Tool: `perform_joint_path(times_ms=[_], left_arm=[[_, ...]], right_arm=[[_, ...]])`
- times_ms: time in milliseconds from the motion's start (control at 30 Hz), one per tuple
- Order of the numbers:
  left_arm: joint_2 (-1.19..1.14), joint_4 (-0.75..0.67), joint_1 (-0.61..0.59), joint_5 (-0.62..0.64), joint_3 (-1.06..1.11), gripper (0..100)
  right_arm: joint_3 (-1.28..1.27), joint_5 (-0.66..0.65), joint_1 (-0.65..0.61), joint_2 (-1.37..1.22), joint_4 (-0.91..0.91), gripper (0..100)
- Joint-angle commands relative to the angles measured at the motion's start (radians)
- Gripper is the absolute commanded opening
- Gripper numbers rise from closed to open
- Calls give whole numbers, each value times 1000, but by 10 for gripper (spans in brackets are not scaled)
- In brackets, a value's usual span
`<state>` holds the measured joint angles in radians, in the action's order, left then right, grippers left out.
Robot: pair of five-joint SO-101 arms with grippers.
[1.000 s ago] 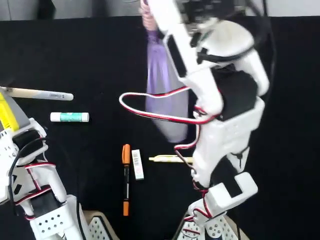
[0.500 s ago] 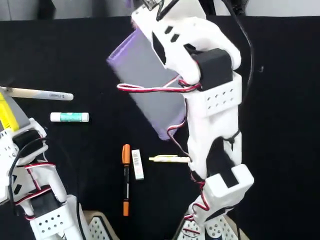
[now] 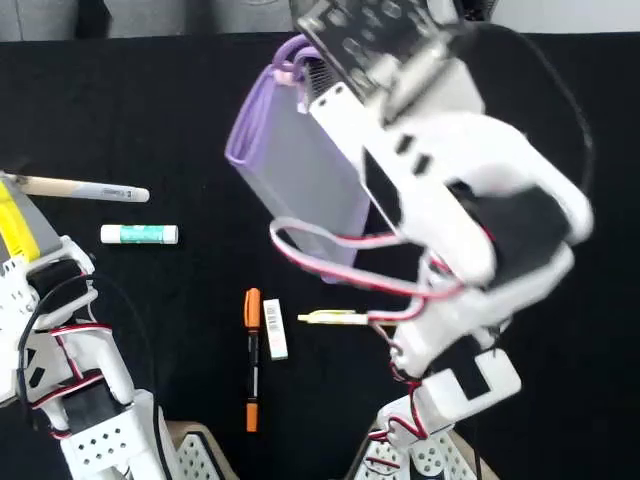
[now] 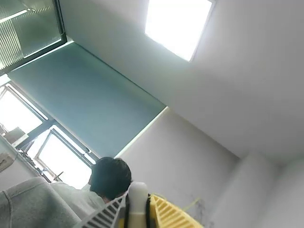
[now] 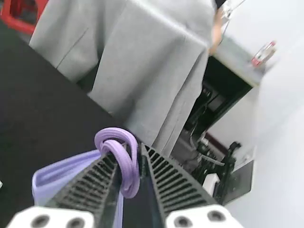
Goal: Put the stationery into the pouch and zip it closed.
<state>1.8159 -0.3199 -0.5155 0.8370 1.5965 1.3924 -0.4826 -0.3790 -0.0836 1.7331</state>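
Right now your right gripper [image 5: 127, 167] is pinched tight on the purple loop [image 5: 118, 145] of the pouch [image 3: 300, 180], which hangs tilted from it over the black table [image 3: 150, 100]. You've got the white marker [image 3: 75, 187], green glue stick [image 3: 140, 234], orange pen [image 3: 252, 350], small white bar [image 3: 275, 330] just beside it, and yellow pen [image 3: 335, 317] all lying loose on the table, outside the pouch. Left gripper [image 4: 138, 211] points up at the ceiling; it's nearly shut on something.
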Motion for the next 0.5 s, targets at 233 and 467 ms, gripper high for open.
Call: perform_joint_path(times_ms=[233,467], left_arm=[[-3,-12,406,5,-206,30],[-54,-23,501,-84,-240,30]], right_arm=[[61,61,9,38,26,11],[62,63,8,38,26,11]])
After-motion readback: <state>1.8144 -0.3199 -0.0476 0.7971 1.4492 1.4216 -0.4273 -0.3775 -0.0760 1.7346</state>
